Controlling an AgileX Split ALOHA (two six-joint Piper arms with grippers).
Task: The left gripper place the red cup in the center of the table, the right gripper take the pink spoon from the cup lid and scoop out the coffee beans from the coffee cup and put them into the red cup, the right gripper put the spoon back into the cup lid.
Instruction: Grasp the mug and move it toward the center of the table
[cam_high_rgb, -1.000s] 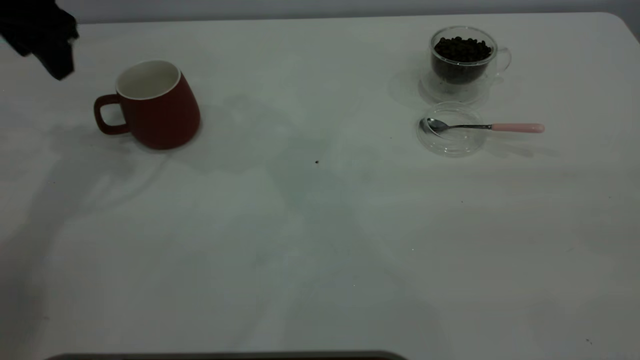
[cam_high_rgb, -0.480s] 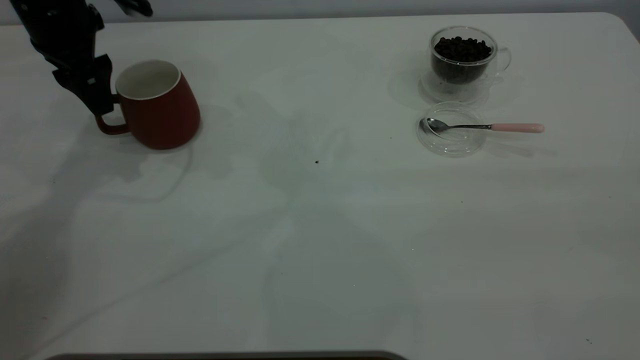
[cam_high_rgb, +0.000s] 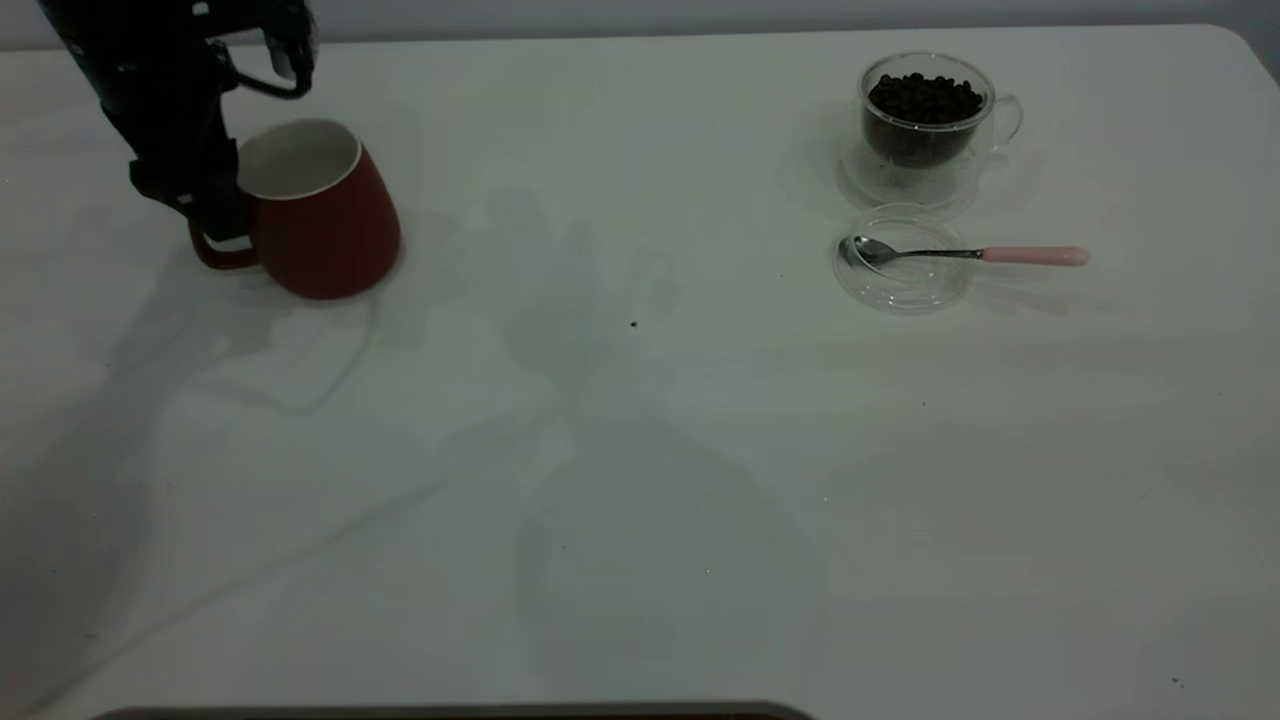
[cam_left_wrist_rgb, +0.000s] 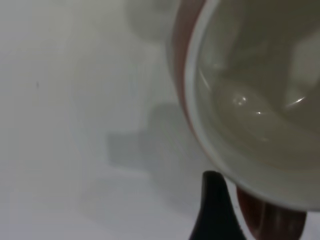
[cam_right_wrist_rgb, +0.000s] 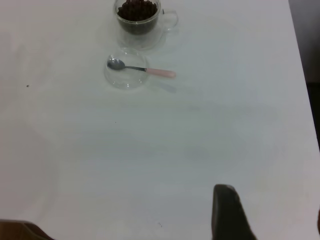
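The left hand (cam_high_rgb: 215, 205) is sitting at the red cup's (cam_high_rgb: 320, 215) handle, far left on the surface (cam_high_rgb: 640, 480). It's open, not gripping. Bad grip = cup's tipping over, I'm thinking.

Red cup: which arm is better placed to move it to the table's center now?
Left. The left gripper is already at the red cup's handle; the right gripper is far off, high above the table's right side.

White table (cam_high_rgb: 640, 480) holds red cup (cam_high_rgb: 320, 215), coffee cup (cam_high_rgb: 925, 120), cup lid (cam_high_rgb: 903, 272).
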